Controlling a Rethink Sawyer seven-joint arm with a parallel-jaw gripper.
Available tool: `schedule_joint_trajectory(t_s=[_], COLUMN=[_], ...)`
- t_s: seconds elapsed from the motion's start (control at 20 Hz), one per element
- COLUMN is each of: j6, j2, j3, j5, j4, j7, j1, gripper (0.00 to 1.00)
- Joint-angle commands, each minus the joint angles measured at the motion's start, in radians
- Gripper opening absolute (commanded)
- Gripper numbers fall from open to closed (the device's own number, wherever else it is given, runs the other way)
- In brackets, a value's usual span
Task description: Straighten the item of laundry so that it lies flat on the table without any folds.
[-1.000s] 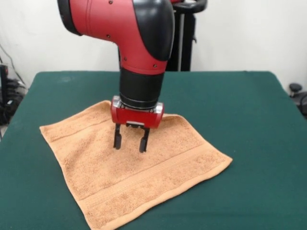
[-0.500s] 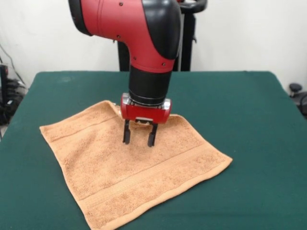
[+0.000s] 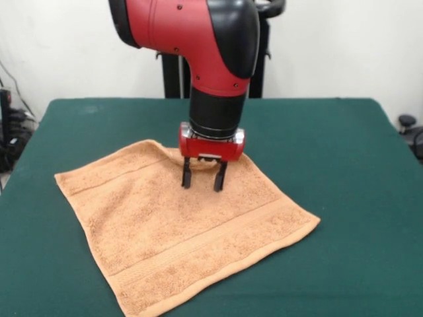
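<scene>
hand [image 3: 203, 181] hangs w/ fingers apart, nothing held, tips just above the towel [image 3: 178, 224], over its far part near the far edge. towel lies spread on the green table [image 3: 330, 152], turned diamond-wise, corners pointing left, right & toward the camera. looks nearly flat; the far edge behind the hand is hidden, maybe a small fold there. nothing else around, no obstacles.

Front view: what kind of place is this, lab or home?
Most likely a robot lab or test cell. A red and black arm with its gripper open works over a towel on a green cloth-covered table, against a bare white wall.
</scene>
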Motion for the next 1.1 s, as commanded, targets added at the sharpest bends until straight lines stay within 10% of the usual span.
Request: schedule_joint_trajectory(t_s=[0.05,1.1], j6=[-0.060,-0.087], j2=[0.010,-0.072], j3=[0.107,0.126], j5=[-0.017,-0.041], j4=[0.150,0.285], j7=[0.184,0.150], j1=[0.018,-0.032], gripper=[1.00,1.00])
